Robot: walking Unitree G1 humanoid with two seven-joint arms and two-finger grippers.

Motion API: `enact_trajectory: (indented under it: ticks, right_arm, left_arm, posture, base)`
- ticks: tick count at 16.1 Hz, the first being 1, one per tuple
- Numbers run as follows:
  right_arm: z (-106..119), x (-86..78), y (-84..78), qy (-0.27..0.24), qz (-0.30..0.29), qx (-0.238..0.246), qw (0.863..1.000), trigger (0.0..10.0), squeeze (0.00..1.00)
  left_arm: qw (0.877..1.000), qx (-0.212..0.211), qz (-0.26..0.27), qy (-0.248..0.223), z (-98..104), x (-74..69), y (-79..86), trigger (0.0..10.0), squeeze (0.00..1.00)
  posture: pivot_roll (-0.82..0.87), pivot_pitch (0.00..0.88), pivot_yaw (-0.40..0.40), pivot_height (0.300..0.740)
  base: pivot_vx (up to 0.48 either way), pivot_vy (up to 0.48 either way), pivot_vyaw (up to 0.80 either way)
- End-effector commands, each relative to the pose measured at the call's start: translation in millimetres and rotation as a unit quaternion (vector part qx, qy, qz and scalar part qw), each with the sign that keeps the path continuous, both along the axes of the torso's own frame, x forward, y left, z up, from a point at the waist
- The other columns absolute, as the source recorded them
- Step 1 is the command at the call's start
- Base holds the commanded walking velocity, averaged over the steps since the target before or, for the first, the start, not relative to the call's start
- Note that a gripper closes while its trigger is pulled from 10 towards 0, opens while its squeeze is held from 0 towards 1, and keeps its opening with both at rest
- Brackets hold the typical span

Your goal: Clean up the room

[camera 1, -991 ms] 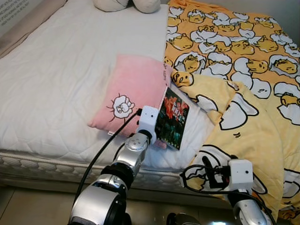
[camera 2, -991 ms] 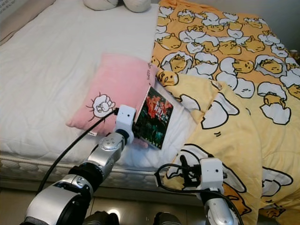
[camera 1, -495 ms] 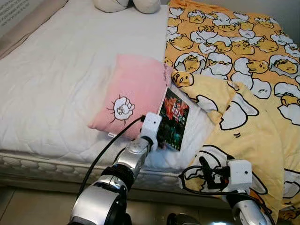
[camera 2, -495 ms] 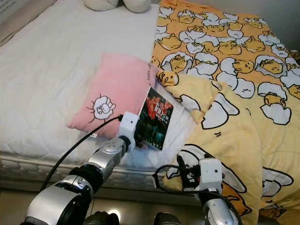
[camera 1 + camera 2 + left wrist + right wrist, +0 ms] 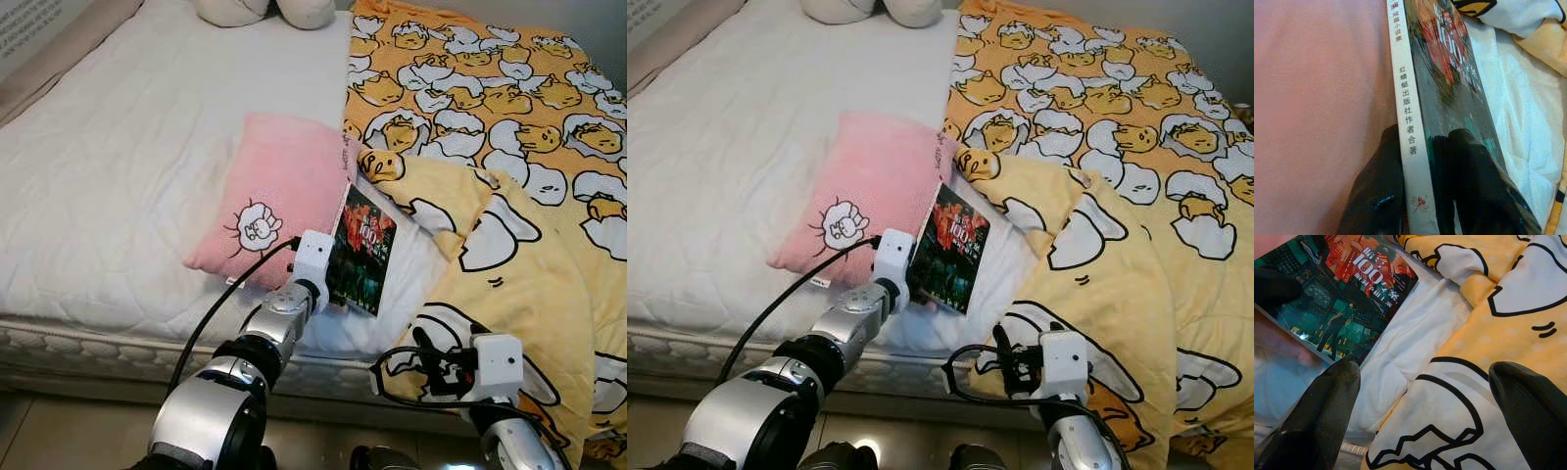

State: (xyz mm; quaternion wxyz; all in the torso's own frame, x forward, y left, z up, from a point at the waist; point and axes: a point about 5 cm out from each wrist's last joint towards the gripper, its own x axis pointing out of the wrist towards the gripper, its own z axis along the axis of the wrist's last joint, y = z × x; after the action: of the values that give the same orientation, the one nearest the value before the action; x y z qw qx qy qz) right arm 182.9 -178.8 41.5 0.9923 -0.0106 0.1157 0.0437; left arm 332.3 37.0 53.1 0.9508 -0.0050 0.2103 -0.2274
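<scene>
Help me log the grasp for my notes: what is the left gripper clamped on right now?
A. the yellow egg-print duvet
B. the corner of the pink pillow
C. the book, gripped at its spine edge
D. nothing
C: in the left wrist view the left gripper has one black finger on each side of the book, at its white spine, beside the pink pillow.
</scene>
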Motion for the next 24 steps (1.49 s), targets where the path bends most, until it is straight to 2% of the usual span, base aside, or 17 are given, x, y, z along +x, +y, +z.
enact_trajectory:
  ticks: [1,3,4,5,8,10,13,15,16,17,18,19,20,21,22,23,24]
  right_arm:
    - [1,-2.6,-1.9,0.002,-0.003,-0.001,1.0,10.0,0.0]
    - [1,-2.8,-2.4,0.003,-0.004,-0.002,1.0,10.0,0.0]
    - [0,-3.0,-2.8,0.005,-0.004,-0.003,1.0,10.0,0.0]
    - [0,-2.3,-3.1,0.005,-0.005,-0.003,1.0,10.0,0.0]
    - [1,3.2,-1.8,0.003,0.0,-0.004,1.0,10.0,0.0]
    - [0,6.7,-3.4,0.001,-0.001,-0.005,1.0,10.0,0.0]
    - [2,21.9,-1.3,-0.016,-0.002,-0.002,1.0,10.0,0.0]
    - [4,35.6,-0.6,-0.03,-0.007,0.001,1.0,10.0,0.0]
    - [5,41.6,0.5,-0.035,-0.008,0.002,0.999,10.0,0.0]
    - [8,49.7,1.7,-0.045,-0.009,0.004,0.999,10.0,0.0]
    - [8,53.1,2.3,-0.048,-0.01,0.005,0.999,10.0,0.0]
    - [8,60.9,3.6,-0.052,-0.01,0.007,0.999,10.0,0.0]
    - [8,68.7,5.6,-0.056,-0.011,0.012,0.998,10.0,0.0]
    - [16,78.9,9.7,-0.075,-0.01,0.021,0.997,10.0,0.0]
    - [25,86.3,13.8,-0.094,-0.005,0.025,0.995,10.0,0.0]
    - [28,89.1,16.0,-0.102,-0.002,0.027,0.994,10.0,0.0]
    - [41,96.2,16.3,-0.125,-0.002,0.034,0.992,10.0,0.0]
  left_arm:
    - [0.998,-0.053,-0.044,0.007,12,-12.8,-54.1,0.0,0.0]
    - [0.997,-0.054,-0.051,0.019,8,-16.2,-54.9,0.0,0.0]
    - [0.997,-0.031,-0.07,0.033,2,-20.7,-56.7,0.0,0.0]
    - [0.996,-0.025,-0.079,0.037,1,-22.4,-58.6,0.0,0.0]
    - [0.996,-0.045,-0.077,0.027,10,-16.9,-61.1,0.0,0.0]
    - [0.995,-0.072,-0.069,0.005,24,-7.8,-61.7,0.0,0.0]
    - [0.975,-0.204,-0.046,-0.07,79,20.5,-57.2,0.0,0.0]
    - [0.946,-0.304,-0.051,-0.101,115,33.9,-48.4,0.0,0.0]
    - [0.939,-0.319,-0.062,-0.112,124,37.2,-44.1,0.0,0.0]
    - [0.927,-0.347,-0.053,-0.129,141,44.2,-32.3,0.0,0.0]
    - [0.922,-0.36,-0.048,-0.136,148,47.1,-26.6,0.0,0.0]
    - [0.92,-0.354,-0.026,-0.166,158,54.8,-5.3,0.0,0.0]
    - [0.935,-0.297,0.002,-0.193,156,62.6,23.5,0.0,0.0]
    - [0.959,-0.189,0.023,-0.209,142,67.1,57.7,0.0,0.0]
    - [0.971,-0.108,0.018,-0.211,130,65.9,77.6,0.0,0.0]
    - [0.974,-0.086,0.014,-0.208,126,64.7,83.1,0.0,0.0]
    - [0.978,-0.039,0.029,-0.203,111,59.1,102.3,0.0,0.0]
  posture:
    - [-0.15,0.079,0.002,0.74]
    - [-0.15,0.074,0.003,0.74]
    - [-0.14,0.071,0.006,0.74]
    - [-0.15,0.07,0.006,0.74]
    - [-0.15,0.057,0.006,0.74]
    - [-0.14,0.04,0.007,0.74]
    - [-0.12,0.0,0.02,0.74]
    - [-0.1,0.0,0.036,0.74]
    - [-0.09,0.0,0.041,0.74]
    - [-0.07,0.0,0.048,0.74]
    - [-0.07,0.0,0.05,0.74]
    - [-0.04,0.0,0.053,0.74]
    - [-0.03,0.0,0.052,0.74]
    - [0.0,0.0,0.045,0.74]
    - [0.0,0.0,0.042,0.74]
    - [0.01,0.0,0.04,0.74]
    - [0.01,0.0,0.033,0.74]
  base:
    - [0.0,0.0,0.0]
    - [0.0,0.0,0.0]
    - [0.0,0.0,0.0]
    - [0.0,0.0,0.0]
    - [0.0,0.0,0.0]
    - [0.0,0.0,0.0]
    - [0.0,0.0,0.0]
    - [0.0,0.0,0.0]
    - [0.0,0.0,0.0]
    - [0.0,0.0,0.0]
    - [0.0,0.0,0.0]
    - [0.0,0.0,0.0]
    - [0.0,0.0,0.0]
    - [0.0,0.0,0.0]
    - [0.0,0.0,0.0]
    - [0.0,0.0,0.0]
    - [0.0,0.0,0.0]
